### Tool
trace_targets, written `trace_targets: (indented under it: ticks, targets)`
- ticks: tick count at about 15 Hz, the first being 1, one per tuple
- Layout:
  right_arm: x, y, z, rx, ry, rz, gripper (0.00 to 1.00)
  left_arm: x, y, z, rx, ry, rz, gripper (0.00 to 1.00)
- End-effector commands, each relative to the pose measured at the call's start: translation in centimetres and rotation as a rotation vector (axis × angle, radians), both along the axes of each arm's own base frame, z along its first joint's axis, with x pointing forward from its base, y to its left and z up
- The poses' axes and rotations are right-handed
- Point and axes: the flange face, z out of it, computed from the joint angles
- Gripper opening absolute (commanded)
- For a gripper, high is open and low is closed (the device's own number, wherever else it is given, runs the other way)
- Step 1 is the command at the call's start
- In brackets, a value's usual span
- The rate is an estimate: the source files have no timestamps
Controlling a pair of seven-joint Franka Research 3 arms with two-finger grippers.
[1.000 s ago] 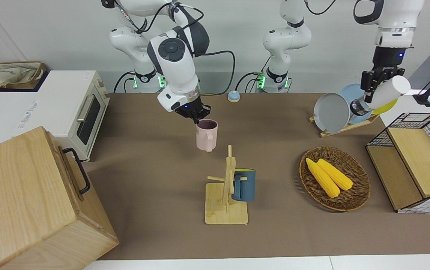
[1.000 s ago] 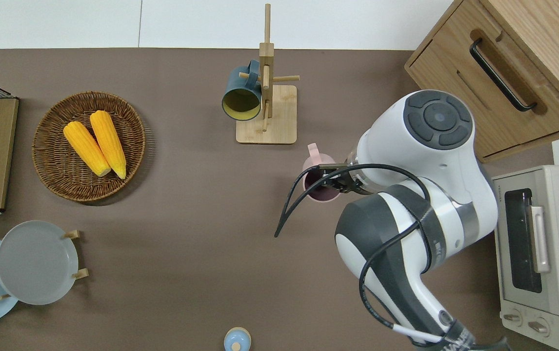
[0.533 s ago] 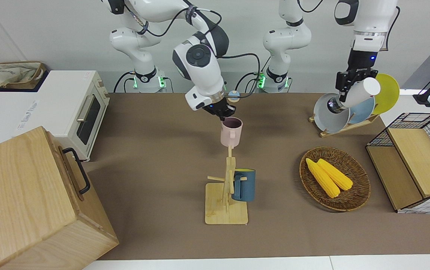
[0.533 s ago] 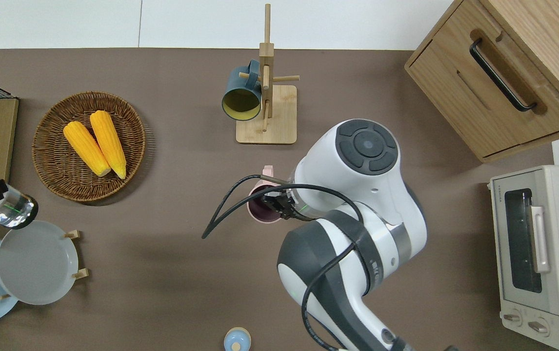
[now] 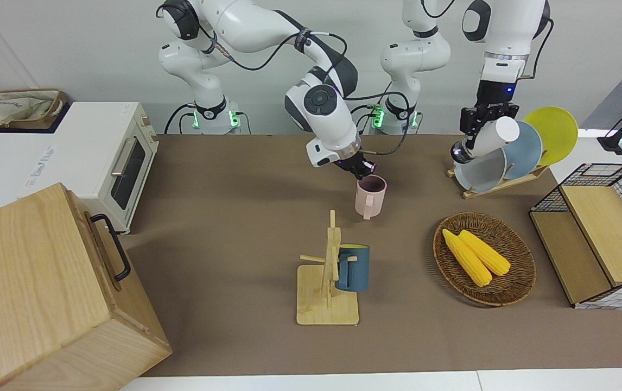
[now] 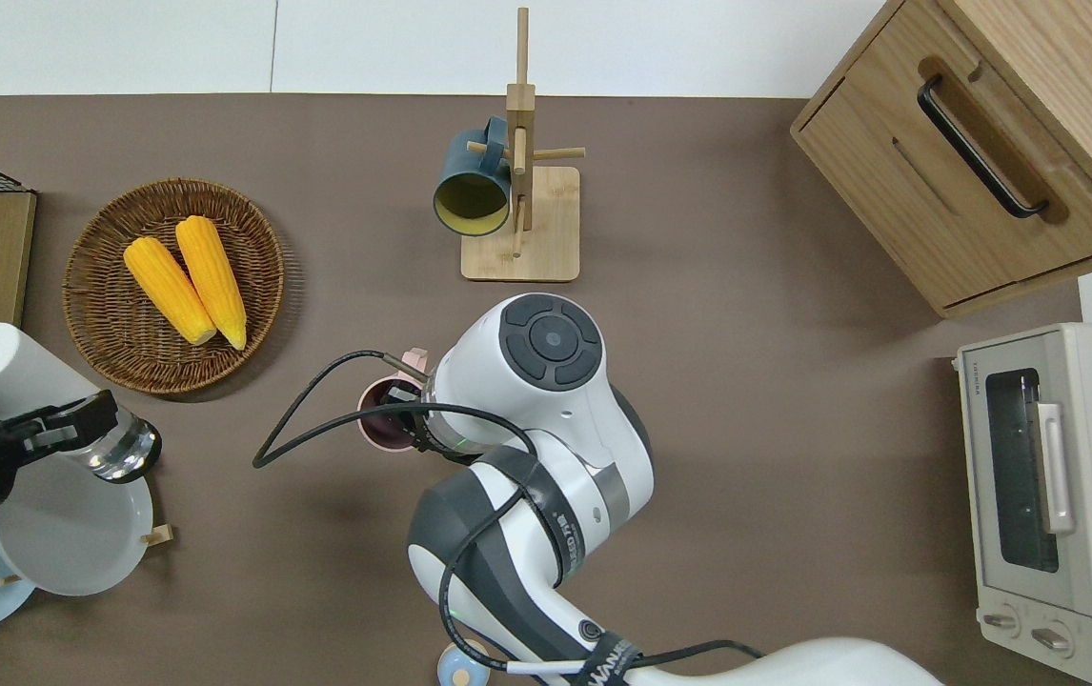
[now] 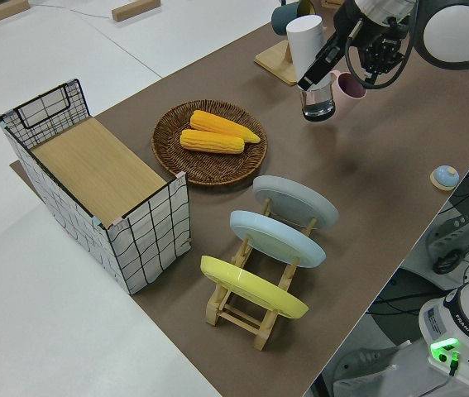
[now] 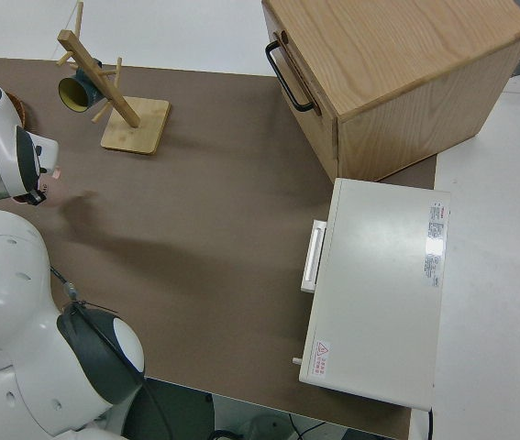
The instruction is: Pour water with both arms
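Both grippers are carrying: right gripper (image 5: 362, 170) is pinching the rim of the pink mug (image 5: 370, 196) at frame centre; left gripper (image 5: 486, 117) is clamping the white bottle (image 5: 486, 141) at upper right.
Keeping the mug upright and still, I'd bring the tilted bottle's mouth over its rim before tipping further, clear of the plates (image 5: 487, 165).

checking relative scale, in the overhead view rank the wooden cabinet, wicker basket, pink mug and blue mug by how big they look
1. wooden cabinet, cut off by the picture's edge
2. wicker basket
3. blue mug and pink mug: unsure, since the right arm hides much of the pink mug
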Motion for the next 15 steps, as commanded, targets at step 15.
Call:
trace_targets:
  ticks: [15]
  targets:
    - [0.0,4.4,-3.0,0.124,0.067,-0.162,0.247,-3.5,-2.2,-2.6,0.01,0.057,-0.011,0.13]
